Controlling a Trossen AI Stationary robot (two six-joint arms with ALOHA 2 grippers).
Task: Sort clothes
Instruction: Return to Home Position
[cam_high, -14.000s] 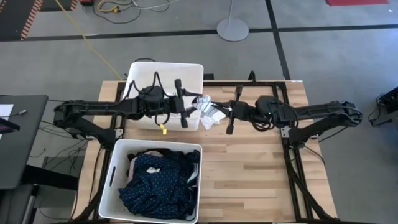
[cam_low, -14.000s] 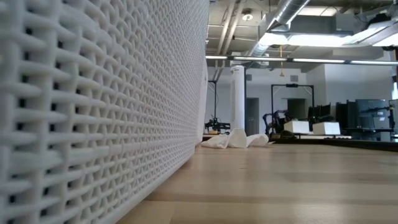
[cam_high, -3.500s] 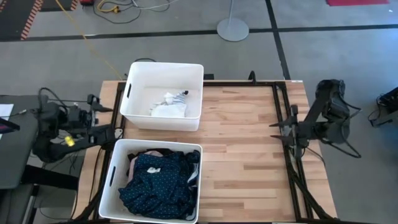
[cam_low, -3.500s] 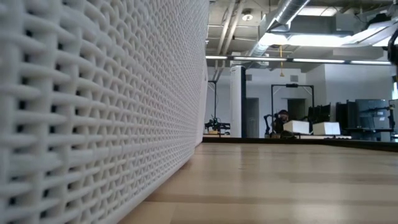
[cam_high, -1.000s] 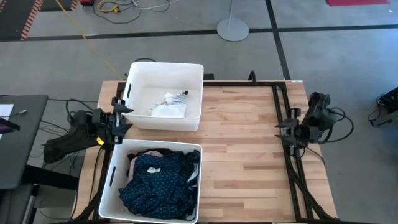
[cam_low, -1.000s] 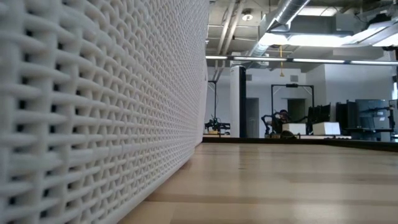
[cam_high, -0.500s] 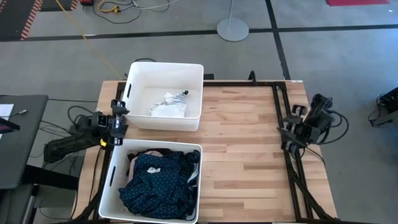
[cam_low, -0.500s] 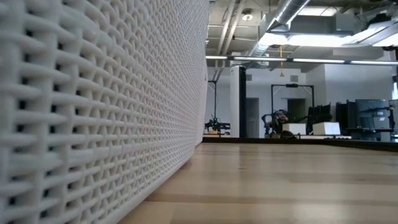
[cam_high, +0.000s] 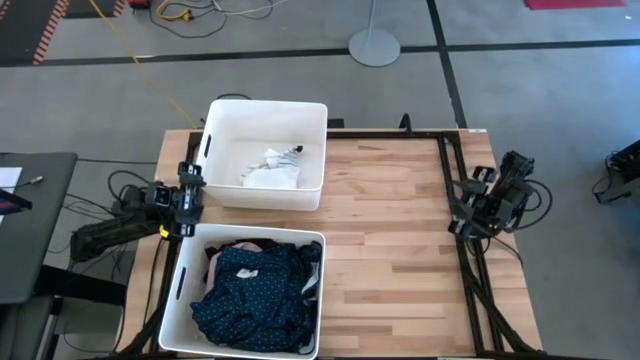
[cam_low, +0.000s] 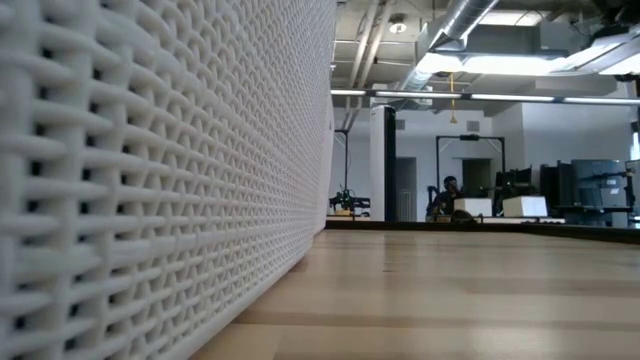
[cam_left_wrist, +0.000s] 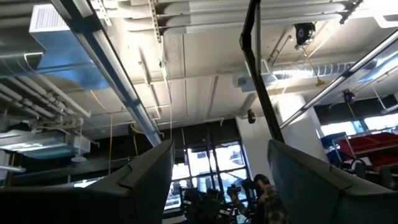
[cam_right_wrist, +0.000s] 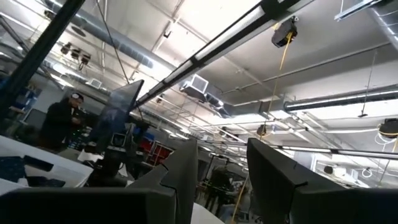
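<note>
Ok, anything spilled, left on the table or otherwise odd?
Nothing stands out. The white socks lie inside the top bin, the navy dotted piece is heaped in the bottom bin, and no garment lies on the table. Left claw and right claw sit open, at the table's sides.

White bins crowd just beside left end effector; inward from right end effector, bare table, wide open.

No readable text, labels, brands, numbers or signs anywhere in view.
</note>
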